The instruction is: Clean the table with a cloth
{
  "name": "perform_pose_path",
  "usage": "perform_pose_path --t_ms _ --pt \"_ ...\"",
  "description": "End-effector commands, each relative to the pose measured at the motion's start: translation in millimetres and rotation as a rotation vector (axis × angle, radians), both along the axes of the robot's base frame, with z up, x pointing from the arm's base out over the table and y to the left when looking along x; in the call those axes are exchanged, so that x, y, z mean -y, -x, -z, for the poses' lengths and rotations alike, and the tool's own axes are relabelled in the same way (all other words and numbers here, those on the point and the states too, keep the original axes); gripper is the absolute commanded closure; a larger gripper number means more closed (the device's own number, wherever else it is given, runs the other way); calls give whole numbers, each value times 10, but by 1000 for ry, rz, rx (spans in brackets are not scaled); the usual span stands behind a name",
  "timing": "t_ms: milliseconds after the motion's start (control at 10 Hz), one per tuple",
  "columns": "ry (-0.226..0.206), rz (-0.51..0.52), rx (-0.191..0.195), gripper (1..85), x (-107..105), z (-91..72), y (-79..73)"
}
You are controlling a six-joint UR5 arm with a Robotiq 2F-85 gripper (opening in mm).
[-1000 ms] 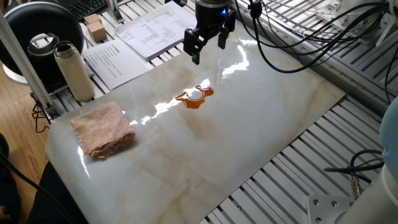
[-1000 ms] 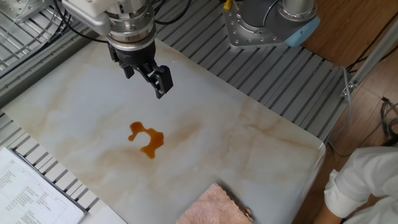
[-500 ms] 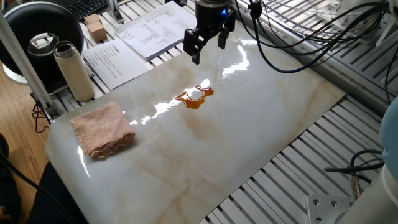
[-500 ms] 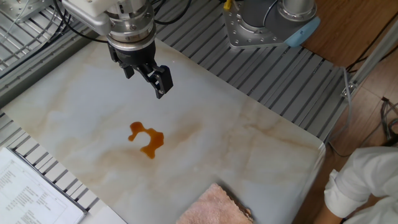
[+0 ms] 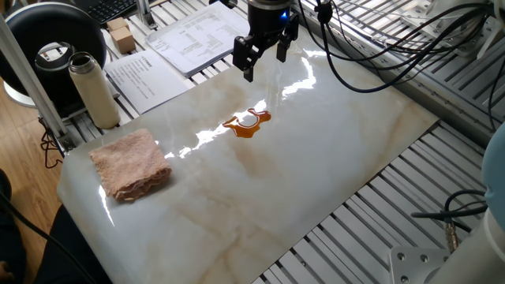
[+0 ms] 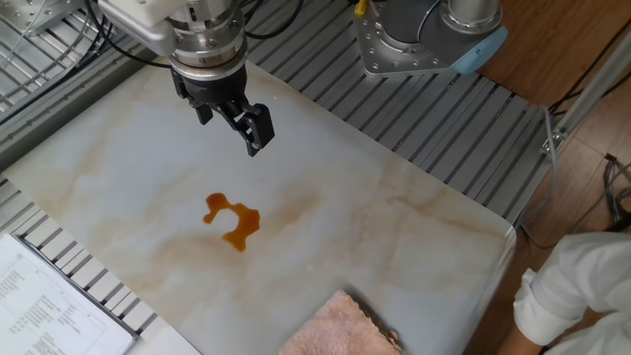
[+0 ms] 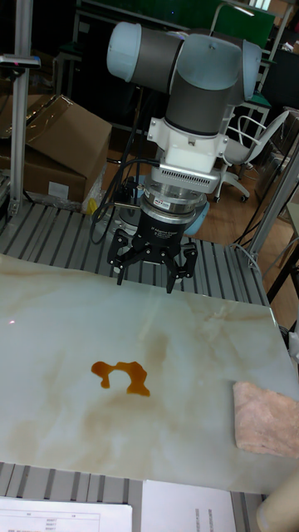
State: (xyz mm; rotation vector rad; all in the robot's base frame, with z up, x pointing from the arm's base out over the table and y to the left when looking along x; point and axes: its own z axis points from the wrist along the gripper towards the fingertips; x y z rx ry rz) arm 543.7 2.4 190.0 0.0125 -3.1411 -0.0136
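Observation:
The table (image 5: pixel 331 158) is a glossy cream marble slab with an orange-brown spill (image 5: pixel 248 123) near its middle. The pinkish terry cloth (image 5: pixel 130 164) lies folded near the slab's left corner, well away from the arm. My gripper (image 5: pixel 265 61) hangs open and empty above the far edge of the table, behind the spill. In the other fixed view the gripper (image 6: pixel 232 123) is up-left of the spill (image 6: pixel 233 221), and the cloth (image 6: pixel 340 325) is cut off at the bottom edge. The tall fixed view shows the gripper (image 7: pixel 148 273), spill (image 7: pixel 122 376) and cloth (image 7: pixel 266 416).
A beige bottle (image 5: pixel 93 91) stands by the table's left corner, next to printed paper sheets (image 5: pixel 146 75) and a small box (image 5: pixel 120 35). Black cables (image 5: pixel 371 47) trail behind the arm. The robot base (image 6: pixel 424 35) sits off the slab; a white sleeve (image 6: pixel 572 296) shows at one corner.

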Motion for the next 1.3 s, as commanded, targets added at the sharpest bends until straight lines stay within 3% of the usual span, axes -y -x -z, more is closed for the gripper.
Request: perform_pose_path --t_ms 0,100,300,700,900,1100,1200 --pt "-224 76 -10 740 -599 -70 3" --pt "-223 68 14 747 -595 -70 -56" --pt "-229 70 18 767 -611 -74 -68" --pt "-197 82 24 740 -529 -56 -84" --pt "-177 124 29 740 -829 92 -180" --pt "-162 96 11 740 -832 140 -190" --pt "-148 66 -14 740 -684 98 -144"
